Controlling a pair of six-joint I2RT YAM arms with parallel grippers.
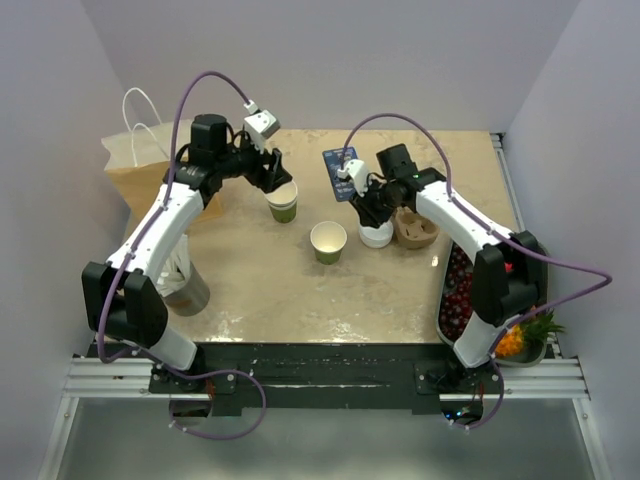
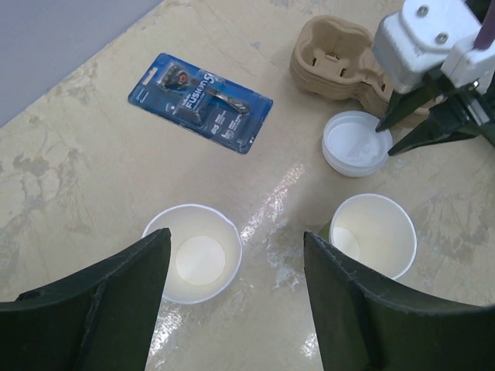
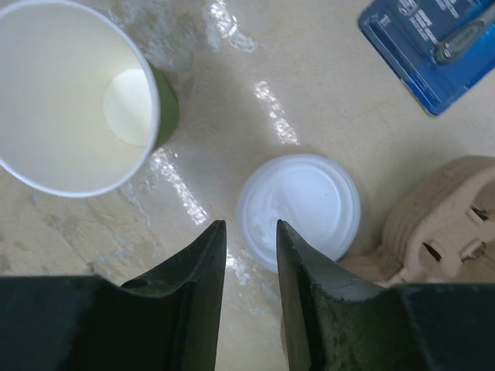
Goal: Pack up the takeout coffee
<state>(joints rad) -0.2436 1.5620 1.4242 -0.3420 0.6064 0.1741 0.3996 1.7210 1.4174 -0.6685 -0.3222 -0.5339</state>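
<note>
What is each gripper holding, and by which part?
Left gripper: open above a lidless cup, holding nothing. Right gripper: above the white lid, holding nothing.

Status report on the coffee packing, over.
Left tool open over a lidless cup. Right tool narrowly open above the white lid, lying flat beside the cup carrier. No cup lidded yet. Nothing between lid and second cup.
</note>
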